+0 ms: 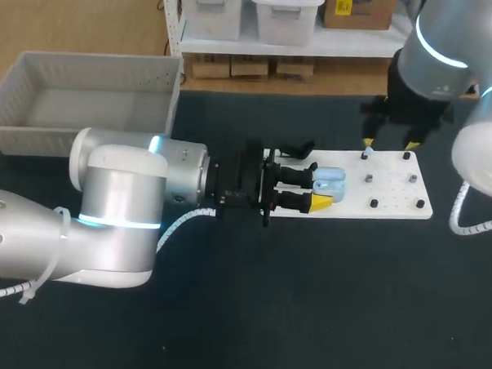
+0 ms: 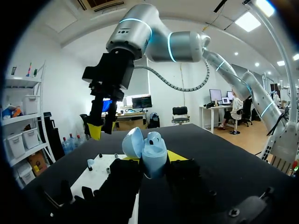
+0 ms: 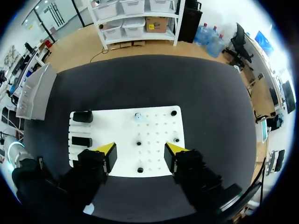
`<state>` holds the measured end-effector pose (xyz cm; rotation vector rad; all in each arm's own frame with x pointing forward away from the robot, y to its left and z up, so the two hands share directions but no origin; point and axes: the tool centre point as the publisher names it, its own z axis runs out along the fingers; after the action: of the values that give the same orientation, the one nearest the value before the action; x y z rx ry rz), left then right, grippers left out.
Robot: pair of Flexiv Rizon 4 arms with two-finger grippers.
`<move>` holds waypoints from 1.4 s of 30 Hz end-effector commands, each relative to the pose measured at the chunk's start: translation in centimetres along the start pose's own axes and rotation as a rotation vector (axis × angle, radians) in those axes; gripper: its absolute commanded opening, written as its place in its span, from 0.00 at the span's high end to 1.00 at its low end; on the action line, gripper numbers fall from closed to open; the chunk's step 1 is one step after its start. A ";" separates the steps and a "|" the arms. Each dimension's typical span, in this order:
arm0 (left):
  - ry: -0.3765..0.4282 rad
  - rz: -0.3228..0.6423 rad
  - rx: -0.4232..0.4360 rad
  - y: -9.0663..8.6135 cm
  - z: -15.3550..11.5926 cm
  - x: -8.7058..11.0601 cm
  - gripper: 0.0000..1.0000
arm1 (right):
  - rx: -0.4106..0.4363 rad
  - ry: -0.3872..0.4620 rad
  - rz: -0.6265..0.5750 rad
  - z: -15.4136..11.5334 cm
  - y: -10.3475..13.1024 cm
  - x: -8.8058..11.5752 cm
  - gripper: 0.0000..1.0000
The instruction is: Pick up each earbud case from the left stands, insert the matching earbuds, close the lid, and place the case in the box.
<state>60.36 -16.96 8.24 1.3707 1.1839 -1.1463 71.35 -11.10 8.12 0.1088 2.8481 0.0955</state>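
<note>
Black fingers of the left claw (image 2: 154, 162) fill the spot closest to its wrist camera. They squeeze a pale blue earbud case (image 2: 155, 151) from two sides. The case stands upright between the yellow tips, and its lid (image 2: 133, 142) is flipped open.

Under that claw and stretching out ahead of it lies a white board (image 1: 392, 195) on the black tabletop (image 1: 306, 301). Small black pegs (image 3: 138, 143) stick up from the board. Two black blocks (image 3: 82, 116) sit at the board's end nearest the left claw.

Ahead of the left claw, the right claw (image 1: 389, 145) hangs over the far side of the board. Its fingers are spread wide with nothing between them. One peg is right under the gap between them. A small pale blue bit (image 3: 138, 116) sits on the board just ahead of this claw. It is too small to tell what it is.

From above, the big silver left arm (image 1: 123, 195) hides part of the tabletop. A grey box (image 1: 95, 88) stands well behind the left claw, beside that arm.
</note>
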 end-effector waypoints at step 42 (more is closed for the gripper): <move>-0.004 0.004 -0.009 -0.2 0.0 0.1 1.00 | -0.091 0.117 0.151 7.5 0.6 -2.3 0.57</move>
<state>60.36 -16.96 8.24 1.3707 1.1839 -1.1463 75.68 -10.12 1.77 0.3102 2.9415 0.2661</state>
